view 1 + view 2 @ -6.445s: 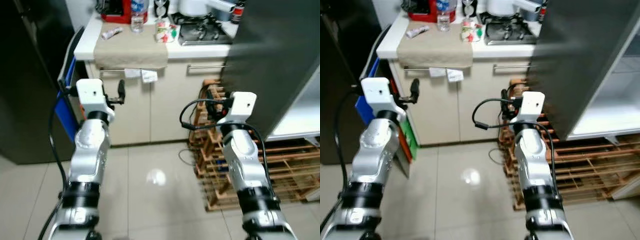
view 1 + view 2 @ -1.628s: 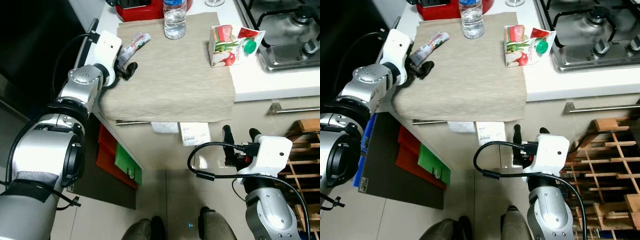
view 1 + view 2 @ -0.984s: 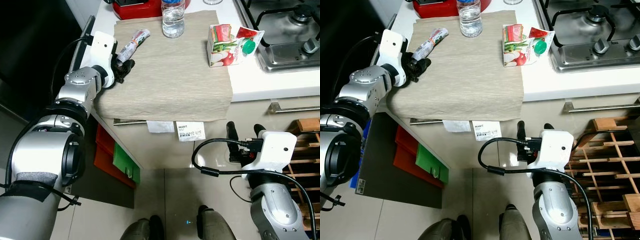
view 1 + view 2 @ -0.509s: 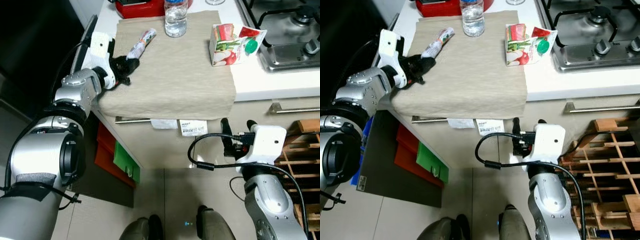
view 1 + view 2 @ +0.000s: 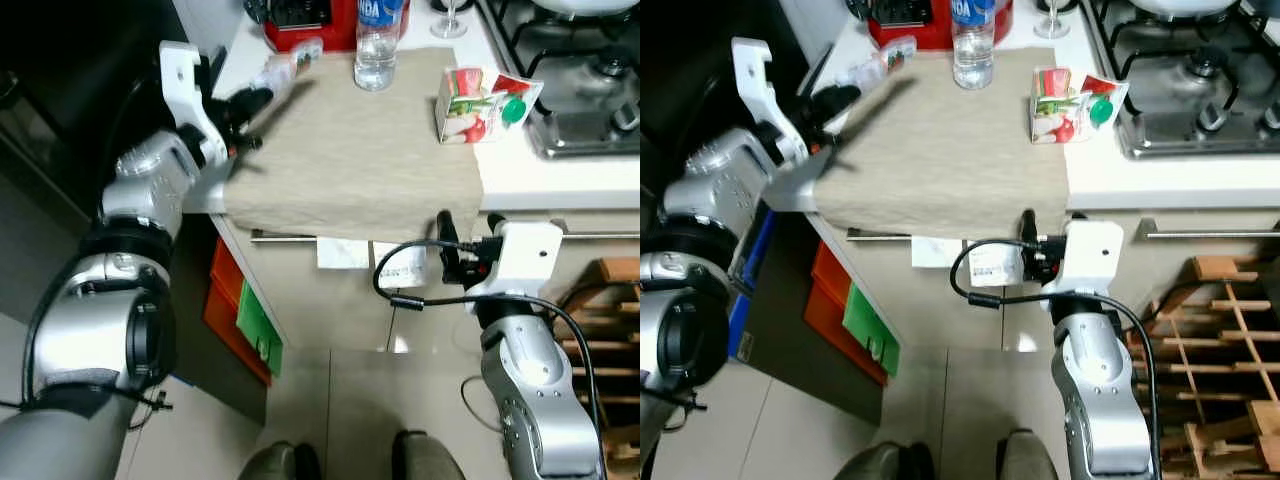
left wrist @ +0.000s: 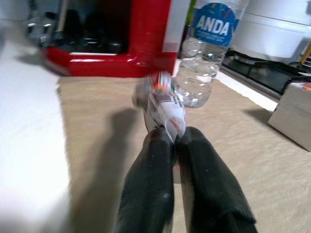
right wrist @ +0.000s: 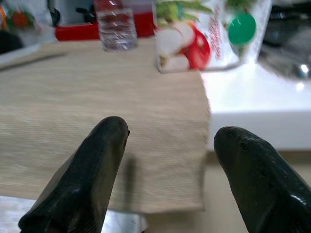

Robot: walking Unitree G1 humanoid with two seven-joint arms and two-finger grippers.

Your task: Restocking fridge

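A small white packet (image 5: 283, 68) with red and green print is pinched at one end by my left gripper (image 5: 258, 96), which holds it just above the beige cloth (image 5: 370, 150) on the white counter. In the left wrist view the two black fingers (image 6: 155, 160) are shut on the packet (image 6: 163, 104). A water bottle (image 5: 378, 45) stands behind it, and a juice carton (image 5: 480, 103) lies at the cloth's right edge. My right gripper (image 5: 466, 235) is open in front of the counter's edge, level with the cloth and facing the carton (image 7: 204, 36).
A red appliance (image 5: 310, 20) and a wine glass (image 5: 452, 12) stand at the back of the counter, with a gas hob (image 5: 590, 90) on the right. A dark fridge (image 5: 60, 100) is at the left. Red and green items (image 5: 240, 320) lean under the counter. A wooden rack (image 5: 615, 290) stands at the right.
My left gripper has closed on the packet and raised it off the cloth. The right gripper has come down toward the counter's front edge. The camera has also shifted.
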